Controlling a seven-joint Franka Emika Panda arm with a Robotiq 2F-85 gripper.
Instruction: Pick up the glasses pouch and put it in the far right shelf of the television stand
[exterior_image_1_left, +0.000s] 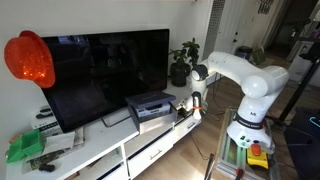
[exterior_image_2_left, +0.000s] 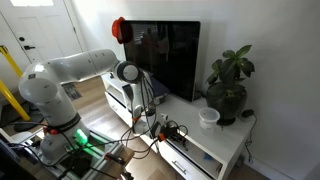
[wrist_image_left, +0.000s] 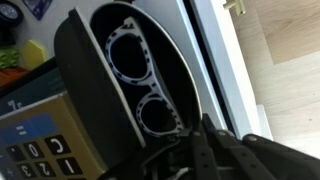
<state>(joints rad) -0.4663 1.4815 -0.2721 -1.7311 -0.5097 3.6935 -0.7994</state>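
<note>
The glasses pouch (wrist_image_left: 120, 70) is black with white spectacle frames showing against its dark lining, and it fills the wrist view. My gripper (wrist_image_left: 200, 150) has its fingers close together on the pouch's near rim. In both exterior views the gripper (exterior_image_1_left: 195, 97) (exterior_image_2_left: 168, 135) is low at an open shelf in the television stand's front. The pouch itself is too small to make out there. A dark recess (exterior_image_2_left: 180, 152) shows in the stand's front at the gripper. I cannot tell whether it is the far right shelf.
The big black TV (exterior_image_1_left: 105, 70) and a grey box (exterior_image_1_left: 148, 105) stand on the top. A potted plant (exterior_image_2_left: 228, 85) and a white cup (exterior_image_2_left: 208, 118) are at one end. A keypad device (wrist_image_left: 30, 140) lies beside the pouch. Cables (exterior_image_2_left: 165, 130) hang at the front.
</note>
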